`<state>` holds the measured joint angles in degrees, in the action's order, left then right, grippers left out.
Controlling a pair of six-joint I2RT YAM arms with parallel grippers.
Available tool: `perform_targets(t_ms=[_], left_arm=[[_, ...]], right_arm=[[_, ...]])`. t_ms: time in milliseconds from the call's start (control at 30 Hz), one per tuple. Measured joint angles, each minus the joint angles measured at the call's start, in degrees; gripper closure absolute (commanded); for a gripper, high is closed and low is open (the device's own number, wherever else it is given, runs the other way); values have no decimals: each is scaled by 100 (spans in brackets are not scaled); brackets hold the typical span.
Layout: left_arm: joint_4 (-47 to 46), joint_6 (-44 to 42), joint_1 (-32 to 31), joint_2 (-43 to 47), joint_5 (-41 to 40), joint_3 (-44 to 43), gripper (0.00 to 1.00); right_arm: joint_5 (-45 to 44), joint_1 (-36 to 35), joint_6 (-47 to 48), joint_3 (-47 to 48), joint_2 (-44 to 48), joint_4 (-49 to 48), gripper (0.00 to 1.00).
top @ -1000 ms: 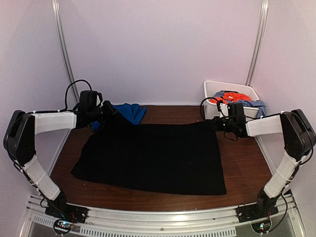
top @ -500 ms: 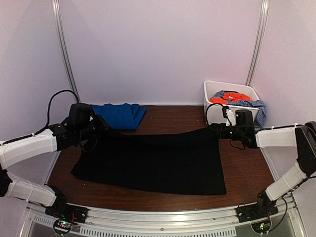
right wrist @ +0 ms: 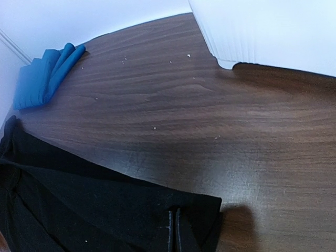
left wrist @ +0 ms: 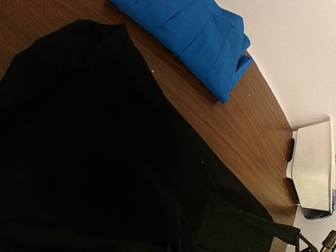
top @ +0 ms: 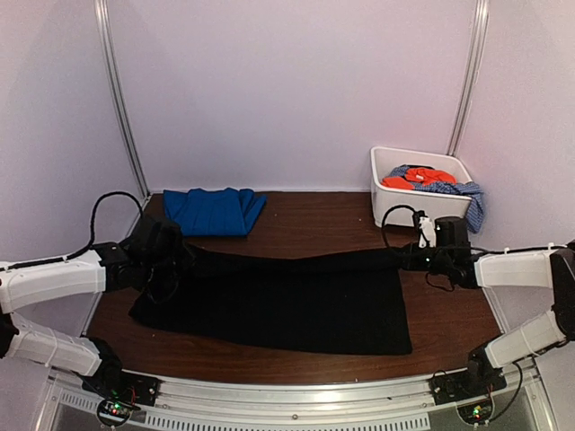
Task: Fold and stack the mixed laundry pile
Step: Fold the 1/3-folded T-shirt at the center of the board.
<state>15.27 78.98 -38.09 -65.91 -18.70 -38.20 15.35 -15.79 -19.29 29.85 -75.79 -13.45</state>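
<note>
The large black garment [top: 278, 301] lies spread across the brown table. My left gripper [top: 180, 260] is shut on its far left corner and my right gripper [top: 406, 260] is shut on its far right corner, both holding the far edge lifted and pulled toward the near side. In the right wrist view the closed fingertips [right wrist: 175, 231] pinch the black cloth [right wrist: 105, 210]. In the left wrist view black cloth [left wrist: 94, 157] fills much of the frame and hides my fingers. The folded royal-blue garment [top: 214, 211] lies at the far left. The orange-red [top: 422, 177] and speckled [top: 463, 193] garments sit in the tub.
A white plastic tub [top: 391, 202] stands at the far right corner, also seen in the left wrist view [left wrist: 313, 173]. Bare table [top: 314, 220] shows between the blue garment and the tub. Walls close in the back and sides.
Both grippers have drawn the black garment's far edge toward the near side, folding it over. The blue garment, earlier partly covered by the left arm, now shows whole.
</note>
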Motion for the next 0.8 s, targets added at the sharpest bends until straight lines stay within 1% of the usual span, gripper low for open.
perform_targets(t_ms=[200,233,300,333,400,433,467,533,567,600,633,700,767,800], left_arm=[[0,181,-188,-247,9,7,100],[4,195,-201,-289,26,7,96],[4,195,-205,-369,63,7,81],[4,160,-205,-420,92,7,75],[52,7,-205,-518,173,0,68],[153,-118,-205,-551,214,-28,60],[227,-278,-205,-562,245,-66,54],[455,-678,-205,-538,348,-227,44],[551,-876,-205,-481,378,-326,37],[623,-1078,-203,-369,389,-398,33],[656,-1246,-197,-223,387,-426,32],[750,-1521,-79,293,446,-417,33],[737,-1733,278,863,584,-337,37],[717,-1823,566,1154,669,-260,41]], right_arm=[[-214,0,-90,-162,13,173,100],[-247,-4,-111,-173,13,210,100],[-299,-7,-153,-188,13,273,100],[-321,-7,-170,-190,13,306,99],[-365,-9,-214,-195,13,435,86],[-367,-9,-251,-192,13,496,78],[-387,-11,-273,-192,17,584,70],[-407,-11,-350,-192,85,817,56],[-417,-9,-420,-195,151,918,51],[-428,-9,-422,-197,267,1029,46],[-433,-11,-435,-201,426,1130,44],[-437,-15,-466,-199,791,1311,41],[-431,-33,-446,-199,1191,1440,44],[-413,-44,-442,-192,1316,1458,46]])
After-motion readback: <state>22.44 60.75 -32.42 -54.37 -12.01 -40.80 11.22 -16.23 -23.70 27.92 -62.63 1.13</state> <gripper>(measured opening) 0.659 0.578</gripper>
